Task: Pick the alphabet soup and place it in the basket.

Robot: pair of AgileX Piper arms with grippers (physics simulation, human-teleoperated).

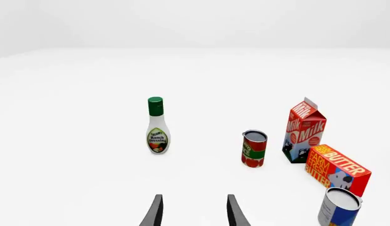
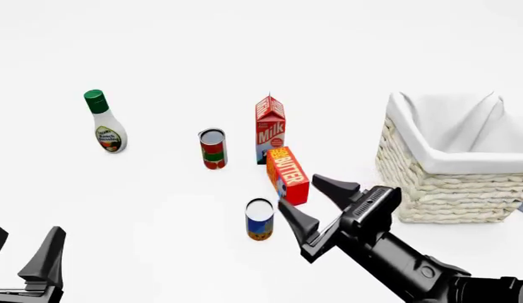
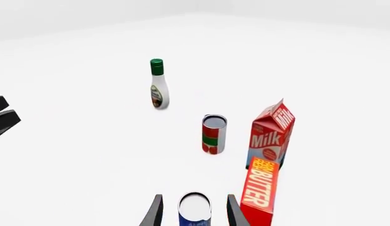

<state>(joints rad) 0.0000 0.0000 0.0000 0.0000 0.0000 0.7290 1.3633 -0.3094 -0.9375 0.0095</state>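
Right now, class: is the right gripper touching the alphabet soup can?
Apart. The front view shows white table between the open right gripper and the alphabet soup.

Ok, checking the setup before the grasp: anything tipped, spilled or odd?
Nothing stands out. The alphabet soup, tomato can, milk carton and dressing bottle all stand upright, and the butter box lies flat; nothing spilled.

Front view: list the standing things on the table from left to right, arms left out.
ranch dressing bottle → red and green can → alphabet soup → basket. The milk carton overlaps the soup's span, so it is unplaced.
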